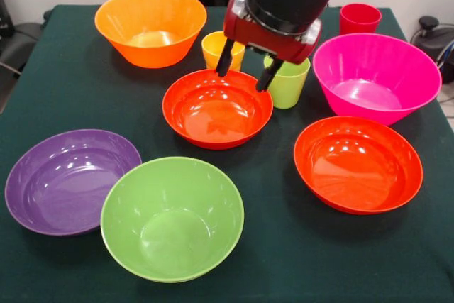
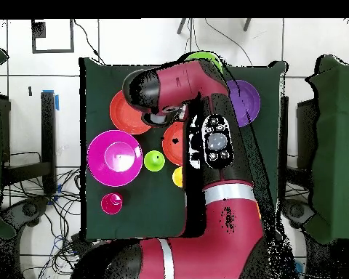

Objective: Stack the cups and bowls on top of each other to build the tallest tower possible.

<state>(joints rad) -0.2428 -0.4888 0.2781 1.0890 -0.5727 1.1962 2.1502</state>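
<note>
Front view: the tool (image 1: pixel 245 69) is held above the far rim of a red-orange bowl (image 1: pixel 217 108) at the middle of the dark green desk (image 1: pixel 64 90), its two black fingers (image 1: pixel 225 57) spread apart with nothing between them. Just behind it are seen a yellow cup (image 1: pixel 215 46) and a green cup (image 1: pixel 289 84), and a red cup (image 1: pixel 360 18) is set at the far right. An orange bowl (image 1: pixel 150 26) is placed far left, a magenta bowl (image 1: pixel 376 76) at right, a second red-orange bowl (image 1: pixel 358 164) near right, a purple bowl (image 1: pixel 69 180) near left, with a green bowl (image 1: pixel 172 218) touching it. All are laid singly; no tower has been built.

Overhead view: much of the desk (image 2: pixel 97 94) is covered by the arm (image 2: pixel 221 145). The magenta bowl (image 2: pixel 115 158), green cup (image 2: pixel 154 160), red cup (image 2: pixel 111 203) and one red-orange bowl (image 2: pixel 125 112) are seen at left, the purple bowl (image 2: pixel 247 102) at right. The tool itself is hidden.
</note>
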